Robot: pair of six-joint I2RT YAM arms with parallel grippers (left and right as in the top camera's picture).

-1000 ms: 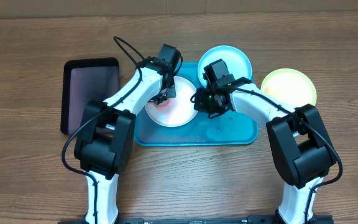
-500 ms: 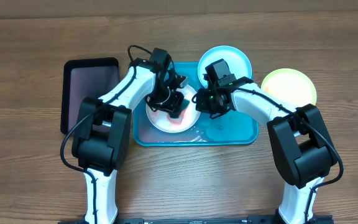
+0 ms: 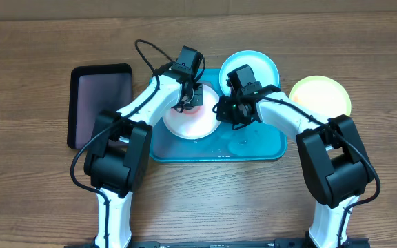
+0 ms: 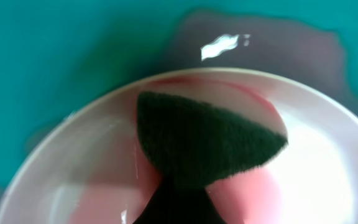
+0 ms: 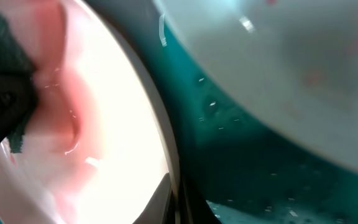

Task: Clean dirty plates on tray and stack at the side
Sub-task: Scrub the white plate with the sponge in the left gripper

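L gripper [image 3: 190,95] jaws closed on green scrub pad [image 4: 197,140], pressed on far side of white plate [image 3: 188,125] w/ red smear. Plate sat in left half of tray [image 3: 253,148]. R gripper [image 3: 220,110] jaws pinched its right rim, prob. to stop it sliding. Yellow-green plate [image 3: 320,96] sat on table [image 3: 33,193], right of tray.

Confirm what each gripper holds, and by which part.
The left gripper pinches the dark green sponge by its narrow near end; the right gripper clamps the white plate by its rim.
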